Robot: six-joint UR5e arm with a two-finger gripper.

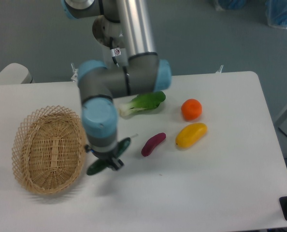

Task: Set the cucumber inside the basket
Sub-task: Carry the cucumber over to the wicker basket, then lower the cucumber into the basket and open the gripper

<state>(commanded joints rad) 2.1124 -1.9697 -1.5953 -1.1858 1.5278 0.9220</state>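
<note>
The cucumber [108, 156] hangs crosswise in my gripper [106, 159], fingers clamped on its middle so it balances, lifted clear of the table [221, 193] just beside the basket [48, 149] rim; bok choy [142, 103] and eggplant [153, 144] lie behind

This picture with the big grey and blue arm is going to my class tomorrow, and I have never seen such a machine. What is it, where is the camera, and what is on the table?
It is one robot arm with a two-finger gripper at its tip. A single fixed camera looks down on the white table from above and in front. The gripper holds a dark green cucumber just to the right of an oval wicker basket, which looks empty. Lying loose on the table are a purple eggplant, a leafy bok choy, a round orange fruit and a yellow fruit.
</note>
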